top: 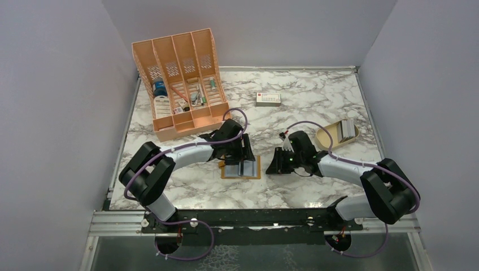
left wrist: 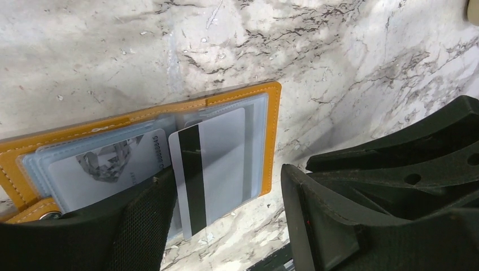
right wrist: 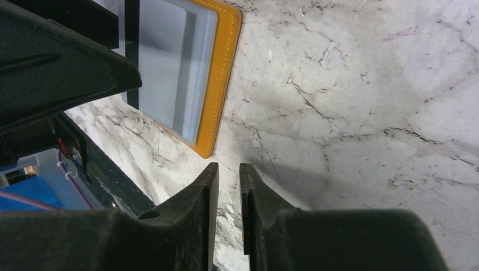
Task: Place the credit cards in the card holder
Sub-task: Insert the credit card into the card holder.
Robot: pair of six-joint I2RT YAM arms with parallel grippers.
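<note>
Holder (top: 241, 169) lies open mid-frame, pockets up for loading; card (left wrist: 217, 164) partly in right pocket; left gripper (left wrist: 229, 192) wide, empty, over it; right gripper (right wrist: 229, 175) barely parted, empty, beside holder

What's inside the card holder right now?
In the card holder: a striped card right, a patterned card left. A left gripper finger covers the patterned card's lower edge.

The left arm (top: 181, 151) reaches forward and bends inward. Its left tool (top: 239, 158) points down, its fingers (left wrist: 135, 226) spread wide with nothing clamped. The right arm (top: 344, 165) folds inward too. Its right tool (top: 278, 164) sits low, empty, fingertips (right wrist: 197, 203) nearly together with a thin slit between them.
</note>
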